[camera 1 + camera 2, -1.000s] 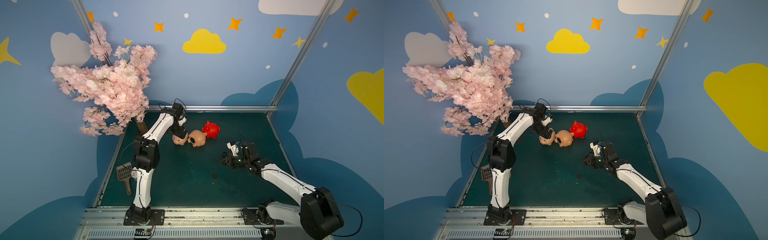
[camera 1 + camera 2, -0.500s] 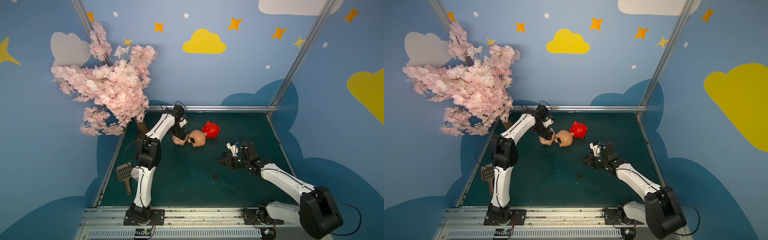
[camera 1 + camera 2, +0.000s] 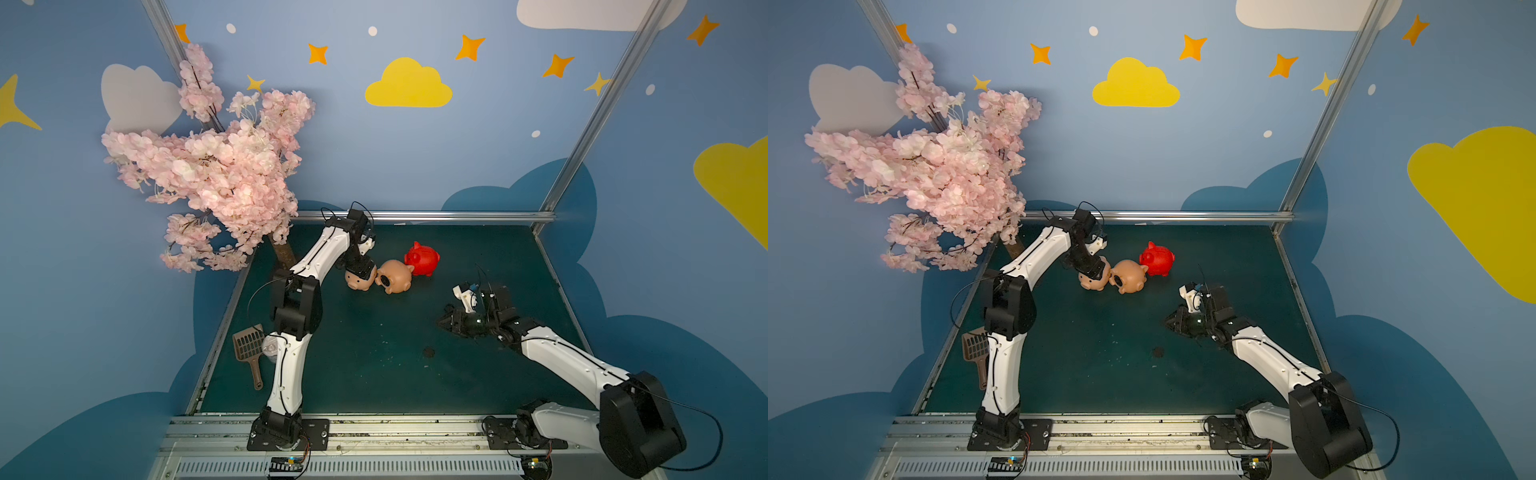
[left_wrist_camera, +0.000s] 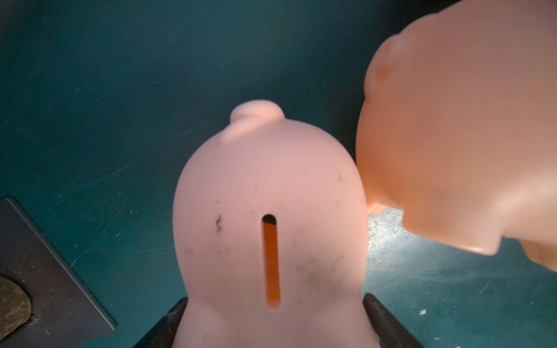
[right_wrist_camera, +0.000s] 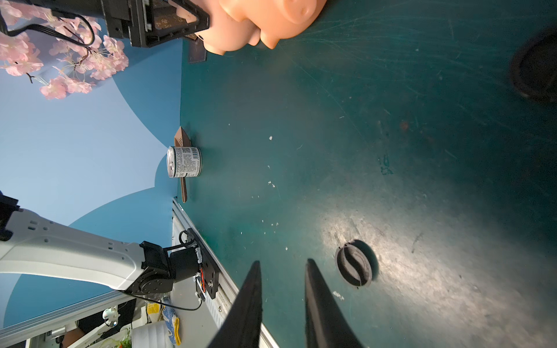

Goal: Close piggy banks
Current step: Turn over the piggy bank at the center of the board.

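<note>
— Peach-tan plastic piggy bank (image 3: 360, 282), by the desk's (image 3: 374, 386) far edge towards its left corner: in both top views the left gripper (image 3: 362, 270) is clamped on it from above.
— Its neighbours?
— A second peach-tan plastic piggy bank (image 3: 398, 277) seems to touch it, tipped over, with a dark round patch on its underside facing us; hole or plug, I can't tell. The glossy red plastic piggy bank (image 3: 424, 259) stands just beyond that one. A small dark round plug (image 3: 428, 353) lies mid-desk, nearer the front edge, close to the right gripper (image 3: 444, 323).
— Left wrist view?
— Coin slot (image 4: 271, 262) uppermost, black fingers (image 4: 382, 324) pressed on both flanks. So it's upright, belly to the desk.
— Its hole's underneath, then.
— My guess. Done well, it gets lifted clear without nudging the tipped one, rolled belly-up and held steady; that smooth round shell could squirt out of a hard pinch.
— Right wrist view?
— Right fingers (image 5: 247, 307) a little apart, nothing between them, the plug (image 5: 355, 265) just beside their tips. I'd take it flat by the rim and meet the hole squarely.
</note>
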Available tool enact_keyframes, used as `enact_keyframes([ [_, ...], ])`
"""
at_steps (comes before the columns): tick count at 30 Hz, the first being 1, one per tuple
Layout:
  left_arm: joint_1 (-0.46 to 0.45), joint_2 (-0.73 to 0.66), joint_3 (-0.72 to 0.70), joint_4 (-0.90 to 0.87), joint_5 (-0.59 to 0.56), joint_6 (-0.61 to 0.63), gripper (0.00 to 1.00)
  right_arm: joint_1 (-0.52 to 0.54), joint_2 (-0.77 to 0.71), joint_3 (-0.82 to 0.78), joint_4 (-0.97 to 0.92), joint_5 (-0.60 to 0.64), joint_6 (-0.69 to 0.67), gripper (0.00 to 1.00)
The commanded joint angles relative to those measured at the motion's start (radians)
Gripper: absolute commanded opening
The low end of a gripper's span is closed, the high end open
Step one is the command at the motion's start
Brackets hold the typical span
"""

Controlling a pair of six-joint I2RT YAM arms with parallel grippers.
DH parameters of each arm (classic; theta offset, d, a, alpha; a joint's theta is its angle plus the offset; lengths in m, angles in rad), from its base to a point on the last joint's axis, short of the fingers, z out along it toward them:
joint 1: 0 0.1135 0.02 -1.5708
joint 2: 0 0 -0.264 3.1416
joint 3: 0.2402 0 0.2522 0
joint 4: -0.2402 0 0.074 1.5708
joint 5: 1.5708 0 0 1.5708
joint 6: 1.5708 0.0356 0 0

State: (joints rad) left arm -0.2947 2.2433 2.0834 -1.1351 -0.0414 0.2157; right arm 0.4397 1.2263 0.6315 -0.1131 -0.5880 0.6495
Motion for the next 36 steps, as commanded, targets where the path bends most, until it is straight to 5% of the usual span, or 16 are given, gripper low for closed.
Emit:
enact_keyframes([
  [1, -0.001, -0.060, -0.019, -0.042, 0.037, -0.044, 0.80, -0.006, 0.011, -0.013, 0.017, -0.010, -0.002, 0.26],
  [16, -0.026, -0.412, -0.465, 0.018, 0.188, -0.232, 0.78, -0.006, 0.006, -0.024, 0.023, -0.018, 0.004, 0.25],
  [29, -0.089, -0.615, -0.829, 0.292, 0.687, -0.391, 0.77, -0.007, 0.009, -0.016, -0.003, -0.004, -0.002, 0.25],
  [36, -0.087, -0.589, -0.908, 0.434, 0.781, -0.434, 0.77, -0.007, 0.006, -0.007, -0.031, 0.013, -0.017, 0.25],
])
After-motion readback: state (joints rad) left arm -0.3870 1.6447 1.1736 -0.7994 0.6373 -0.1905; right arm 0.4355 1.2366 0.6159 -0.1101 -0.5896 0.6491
